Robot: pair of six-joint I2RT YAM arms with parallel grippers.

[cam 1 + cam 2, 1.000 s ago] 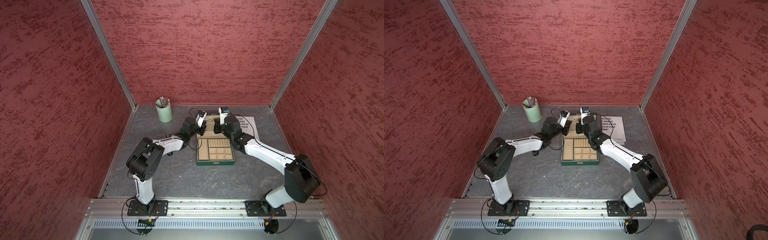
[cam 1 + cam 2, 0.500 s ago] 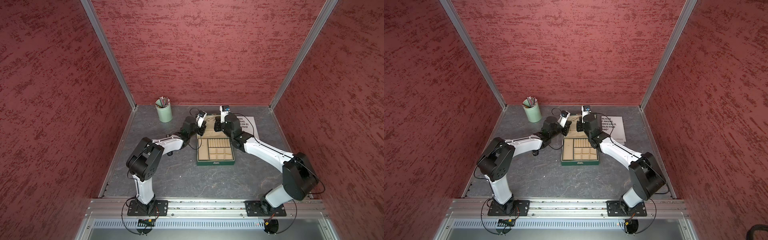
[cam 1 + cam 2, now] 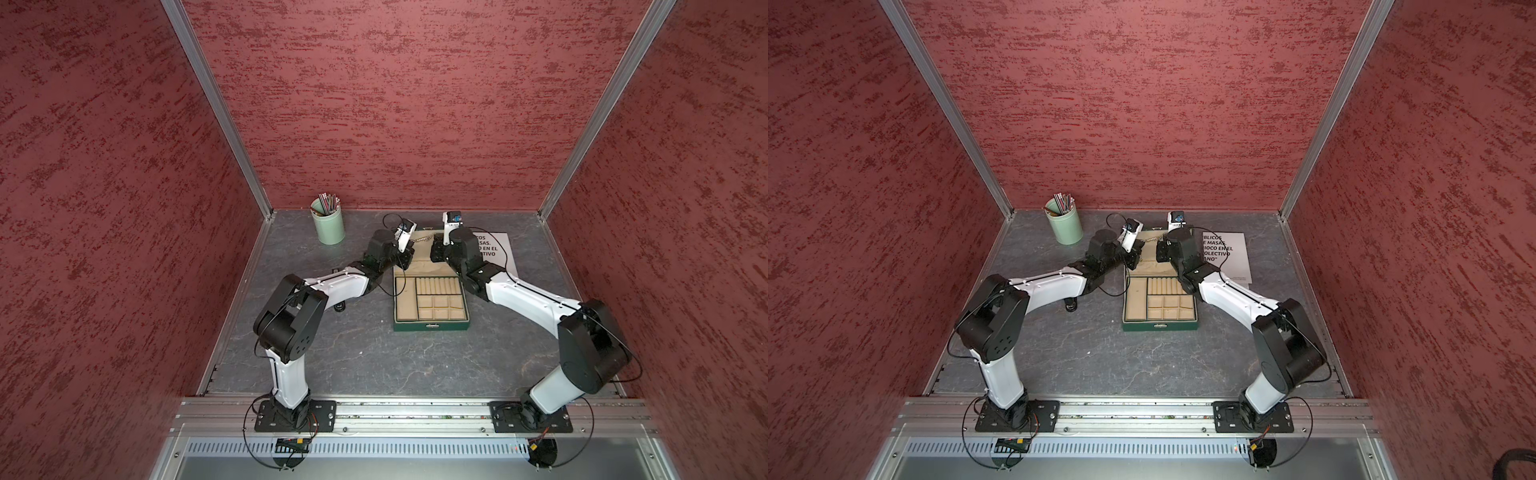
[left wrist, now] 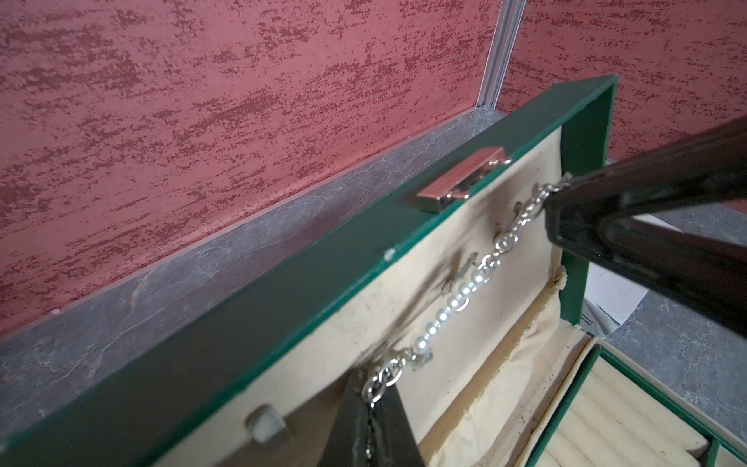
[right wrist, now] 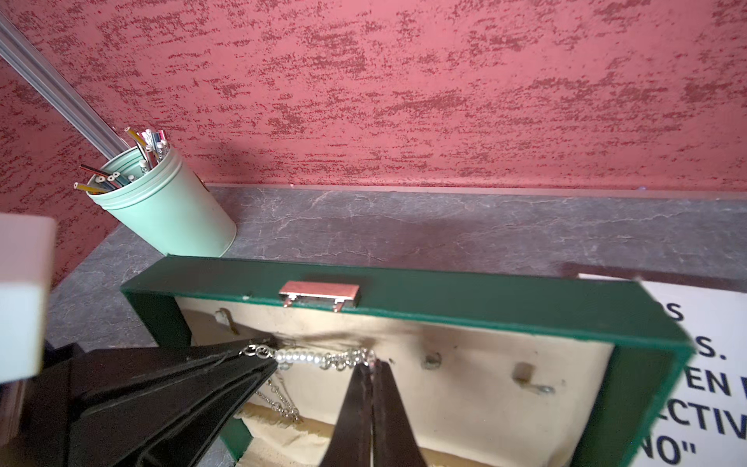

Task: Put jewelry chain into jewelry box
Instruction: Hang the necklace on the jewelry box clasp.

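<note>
Left tool (image 4: 370, 395) and right tool (image 5: 370, 365) both clamp the jewelry chain (image 4: 456, 302), stretched between them

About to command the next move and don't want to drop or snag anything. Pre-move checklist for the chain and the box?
1. The left gripper is shut on the jewelry chain: ok.
2. The right gripper is shut on its other end: ok.
3. The chain is stretched between them in front of the lid: ok.
4. The jewelry box stands open: ok.
5. The chain is seated on a lid hook: cannot tell.
6. The loose tail is free of snags: cannot tell.
</note>
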